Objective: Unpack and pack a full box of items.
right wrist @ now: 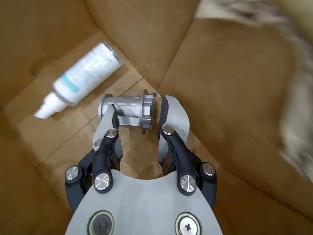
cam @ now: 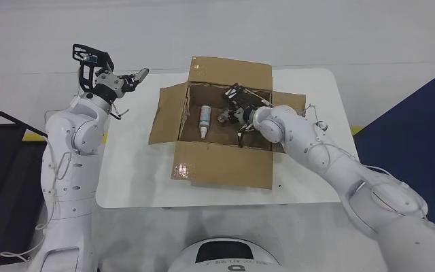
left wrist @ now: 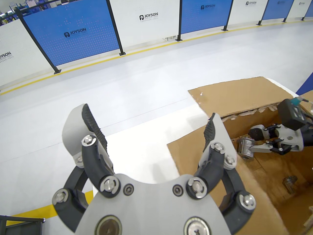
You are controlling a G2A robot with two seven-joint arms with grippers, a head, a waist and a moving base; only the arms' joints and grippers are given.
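white table under your open box, right gripper at a grey cylinder near the bottle, left gripper spread wide

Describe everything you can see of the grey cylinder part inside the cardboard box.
The grey cylinder looks like dull metal or plastic: a ribbed barrel with a wider notched flange at one end. It lies on its side, down at the floor of the cardboard box, near a corner, apart from the white bottle. The right gripper is right at it; whether it grips it I cannot tell.
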